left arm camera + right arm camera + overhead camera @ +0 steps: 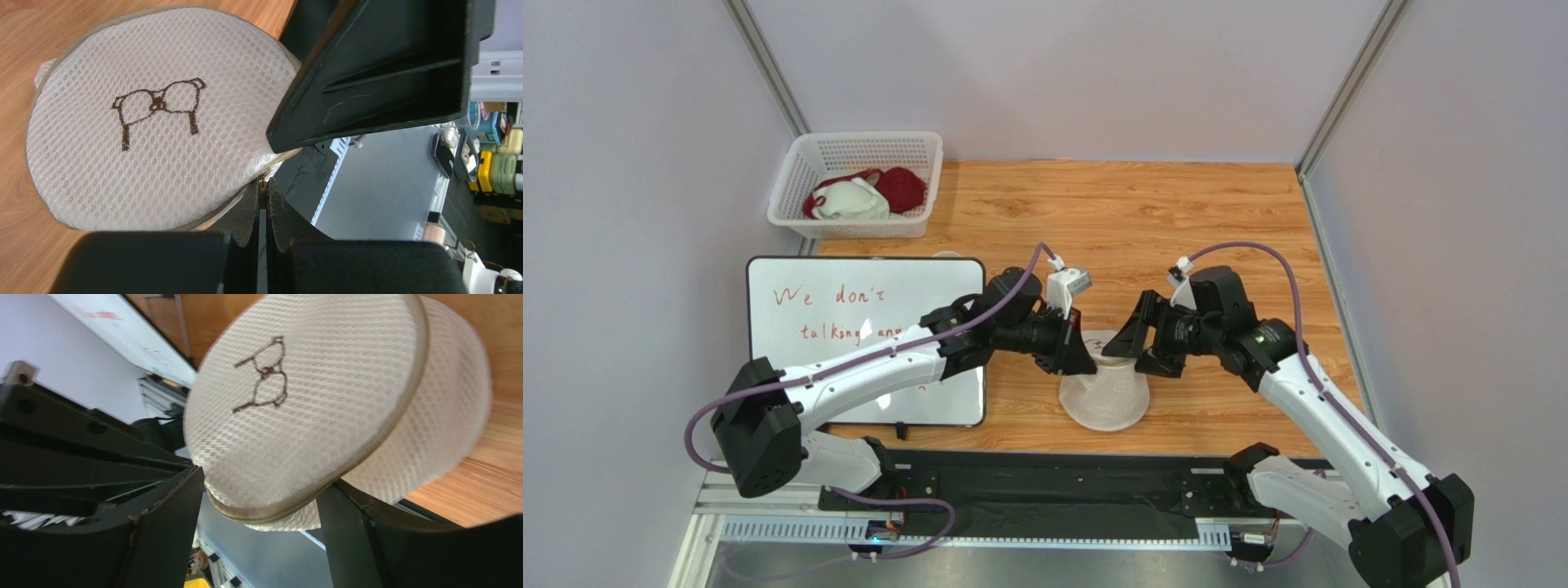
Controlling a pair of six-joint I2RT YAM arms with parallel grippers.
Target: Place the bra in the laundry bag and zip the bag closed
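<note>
Worktop [1210,233] in the top view is carrying one laundry bag [1109,398] near its front edge, one whiteboard [854,312], and one basket [844,157] holding one red garment [903,186] and one white garment [852,200]. Left wrist: the left gripper [265,187], pressed together, is pinching the bag's rim. Right wrist: the right gripper [263,482], spread, is straddling that rim.

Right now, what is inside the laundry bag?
Of the laundry bag only off-white mesh and the bra drawing show; the contents are covered. No beige bra appears in any view, so it may be inside, but that cannot be confirmed.
</note>
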